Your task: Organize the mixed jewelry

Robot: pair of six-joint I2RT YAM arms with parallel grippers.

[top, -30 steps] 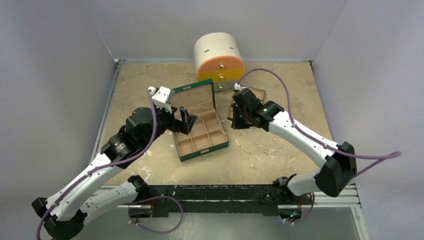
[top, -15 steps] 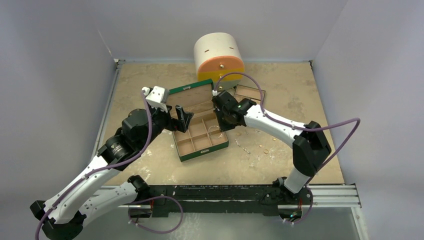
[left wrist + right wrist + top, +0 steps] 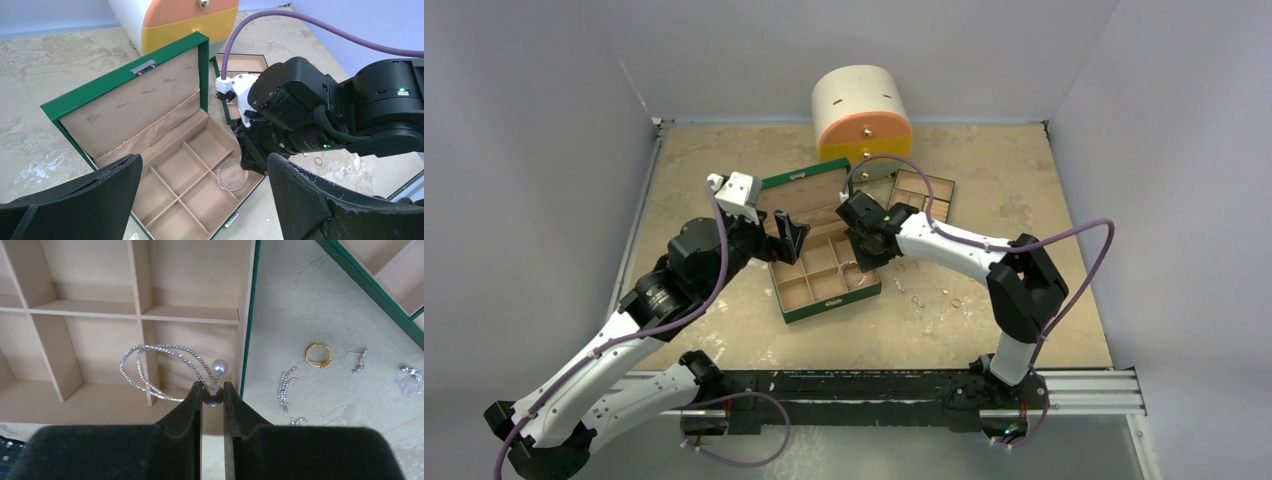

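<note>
My right gripper (image 3: 213, 390) is shut on a dark bead at the end of a silvery wire hoop (image 3: 218, 367). It holds the hoop low over the front right compartment of the open green box (image 3: 829, 300). From the left wrist the hoop (image 3: 231, 189) hangs under the right gripper (image 3: 861, 262), over the box floor. My left gripper (image 3: 792, 235) hovers open at the box's left side, its fingers wide apart and empty (image 3: 204, 165). A gold ring (image 3: 318, 355) and small silvery pieces (image 3: 286, 385) lie on the table right of the box.
A white cabinet with orange and yellow drawers (image 3: 862, 115) stands at the back. A tan divided tray (image 3: 921, 190) lies behind the right arm. More small gold pieces (image 3: 955, 301) are scattered on the table right of the box. The box lid (image 3: 115, 80) stands raised.
My right arm has swung left from beside the tan tray to over the green box, carrying the hoop and lowering it toward a compartment. The left arm shifted only slightly.
</note>
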